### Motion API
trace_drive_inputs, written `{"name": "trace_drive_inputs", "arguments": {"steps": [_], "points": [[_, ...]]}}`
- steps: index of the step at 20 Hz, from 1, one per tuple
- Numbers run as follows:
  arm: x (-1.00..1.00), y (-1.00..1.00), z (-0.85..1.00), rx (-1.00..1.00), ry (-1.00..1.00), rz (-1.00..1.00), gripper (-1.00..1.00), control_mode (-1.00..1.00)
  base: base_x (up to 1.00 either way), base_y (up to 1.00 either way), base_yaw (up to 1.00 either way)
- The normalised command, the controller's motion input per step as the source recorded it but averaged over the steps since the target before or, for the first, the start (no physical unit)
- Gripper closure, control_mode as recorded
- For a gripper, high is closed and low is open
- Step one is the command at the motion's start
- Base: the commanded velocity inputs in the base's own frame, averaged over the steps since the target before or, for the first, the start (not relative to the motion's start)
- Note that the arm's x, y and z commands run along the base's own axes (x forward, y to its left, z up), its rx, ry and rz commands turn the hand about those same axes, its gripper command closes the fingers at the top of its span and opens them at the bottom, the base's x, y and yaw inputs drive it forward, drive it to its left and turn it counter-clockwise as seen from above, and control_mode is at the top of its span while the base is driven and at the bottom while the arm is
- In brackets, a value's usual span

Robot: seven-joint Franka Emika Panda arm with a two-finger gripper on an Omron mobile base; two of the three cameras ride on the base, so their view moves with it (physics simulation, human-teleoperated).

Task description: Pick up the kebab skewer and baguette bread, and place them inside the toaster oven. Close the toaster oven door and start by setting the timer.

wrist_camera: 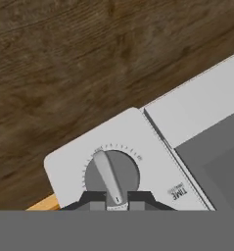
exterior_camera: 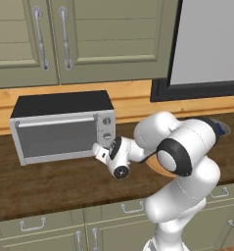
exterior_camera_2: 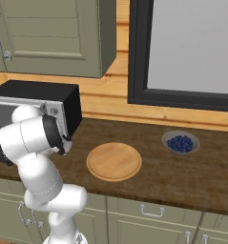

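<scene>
The toaster oven [exterior_camera_2: 48, 107] sits at nine o'clock on the wooden counter [exterior_camera_2: 182, 181]. A round wooden plate [exterior_camera_2: 114, 161] lies centre; a bowl of blueberries [exterior_camera_2: 181, 142] at three o'clock.

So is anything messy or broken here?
Nothing stands out. The oven sits square on the counter with its door shut, the plate lies flat, and the berries are all in their bowl. The tool is open just short of the timer knob.
</scene>
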Motion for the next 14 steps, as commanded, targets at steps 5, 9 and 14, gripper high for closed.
{"name": "trace_drive_inputs", "arguments": {"steps": [5, 9, 14], "points": [[0.0, 0.0, -0.43, 0.19, 0.0, -0.01, 1.0, -1.0, 0.0, 0.0, 0.0], [0.0, 0.0, -0.46, 0.2, 0.0, -0.04, 1.0, -1.0, 0.0, 0.0, 0.0], [0.06, 0.01, -0.34, 0.24, 0.0, -0.07, 1.0, -1.0, 0.0, 0.0, 0.0]]}}
